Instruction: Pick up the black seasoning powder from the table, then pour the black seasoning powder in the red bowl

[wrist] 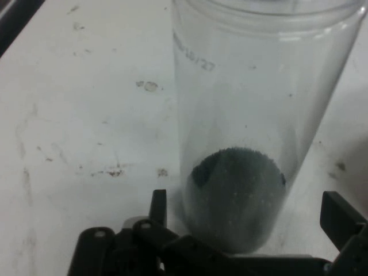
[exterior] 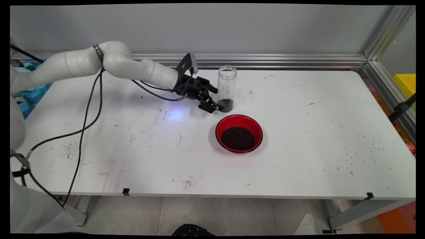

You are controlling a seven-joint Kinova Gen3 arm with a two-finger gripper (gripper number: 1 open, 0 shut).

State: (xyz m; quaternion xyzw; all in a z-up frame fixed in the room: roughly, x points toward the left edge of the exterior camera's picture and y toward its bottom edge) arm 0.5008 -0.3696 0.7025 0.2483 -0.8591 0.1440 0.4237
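Hand view puts the pincer (wrist: 244, 221) low at the foot of a clear plastic jar (wrist: 253, 115), its two black fingers (wrist: 158, 207) spread wide, one on either side of the jar's base and neither visibly pressing the wall. The jar stands upright between them, open at the top, with a small heap of dark grains (wrist: 236, 195) settled in its bottom. Faint printed characters run across its upper wall. Beyond and beside the jar lies the white surface (wrist: 75, 126), marked with smudges and small brown flecks.

Main view shows the same pincer (exterior: 219, 105) at the end of the white arm (exterior: 132, 66), which reaches in low and nearly level from the left. The jar (exterior: 227, 88) stands just past the fingertips, its dark grains (exterior: 227, 104) level with them. On the near side of the pincer, just beside it and the jar but touching neither, sits a red bowl (exterior: 239, 133) with a dark rim, holding a mound of the same dark grains (exterior: 238, 138). Black cables (exterior: 86, 122) hang from the arm behind the pincer and trail down across the surface (exterior: 315, 149) toward its near left edge. Well away to the pincer's far right, loose dark specks (exterior: 362, 146) are scattered over the surface. Behind the jar an aluminium rail (exterior: 265, 61) runs along the foot of the grey wall (exterior: 232, 30).
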